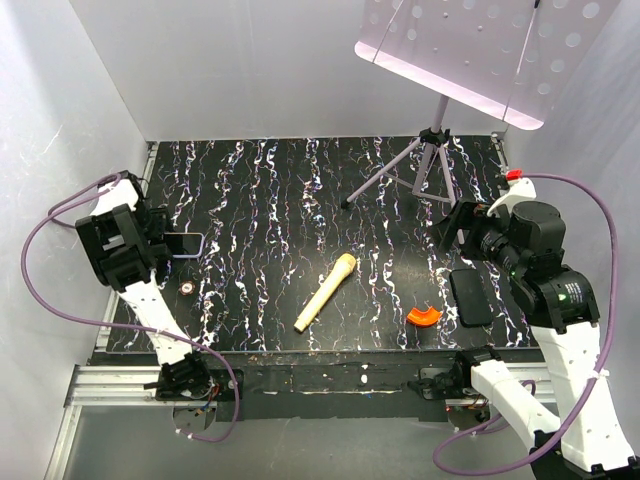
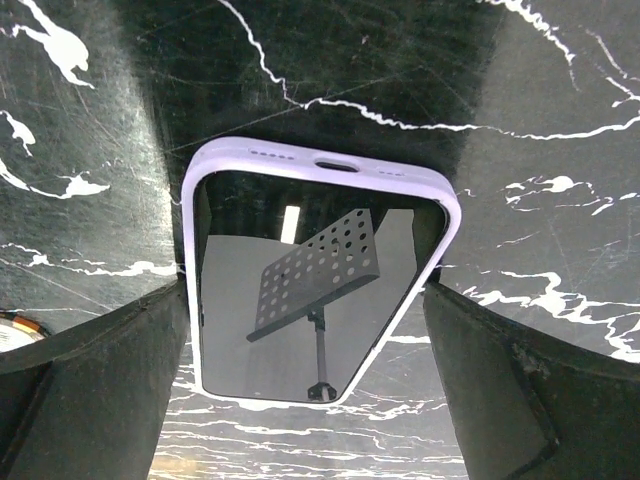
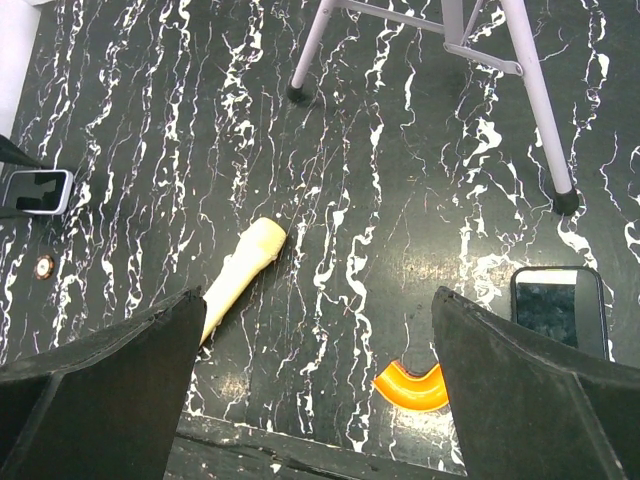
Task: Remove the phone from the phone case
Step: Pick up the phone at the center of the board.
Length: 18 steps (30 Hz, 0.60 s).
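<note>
Phone [image 2: 300, 300] seated in phone case [image 2: 320, 160] on surface [image 2: 560, 120], left end effector [image 2: 306, 330] open astride it, right end effector [image 3: 318, 300] open above surface

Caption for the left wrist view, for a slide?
Open left gripper above the phone, screen up, in its case.

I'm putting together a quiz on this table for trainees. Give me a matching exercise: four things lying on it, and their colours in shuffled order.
Things: 1 phone case; 2 curved piece; 3 stick; 4 flat slab.
Colours: a orange; b black; c lavender; d pale yellow.
Pairs: 1-c; 2-a; 3-d; 4-b.
</note>
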Tool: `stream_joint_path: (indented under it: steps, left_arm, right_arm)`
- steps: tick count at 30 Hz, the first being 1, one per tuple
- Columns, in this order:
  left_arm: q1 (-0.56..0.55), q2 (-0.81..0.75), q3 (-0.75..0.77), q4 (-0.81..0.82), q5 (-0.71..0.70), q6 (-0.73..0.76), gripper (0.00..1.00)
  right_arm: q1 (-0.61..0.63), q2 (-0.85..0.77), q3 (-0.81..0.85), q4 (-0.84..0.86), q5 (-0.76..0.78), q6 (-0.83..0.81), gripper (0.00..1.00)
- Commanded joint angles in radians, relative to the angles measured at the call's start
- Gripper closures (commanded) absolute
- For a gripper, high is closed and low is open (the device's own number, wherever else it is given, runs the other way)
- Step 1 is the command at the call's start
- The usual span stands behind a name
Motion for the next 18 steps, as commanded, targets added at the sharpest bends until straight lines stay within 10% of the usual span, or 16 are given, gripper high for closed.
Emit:
stream_joint_path:
  steps: [1, 14, 18]
  left_arm:
    - [-0.014, 0.025, 0.001, -0.08, -0.064, -0.039, 0.0]
    - [-0.1, -0.05, -0.217, 0.027, -0.096, -0.125, 0.28]
    - [-0.114, -0.127, -0.283, 0.095, -0.107, -0.085, 0.63]
  right_arm:
    - [0.002, 0.008, -0.005, 0.052, -0.009, 0.007, 0.0]
    - [0.002, 0.02, -0.024, 0.027, 0.008, 0.019, 0.0]
    - [0.002, 0.054, -0.019, -0.01, 0.023, 0.057, 0.0]
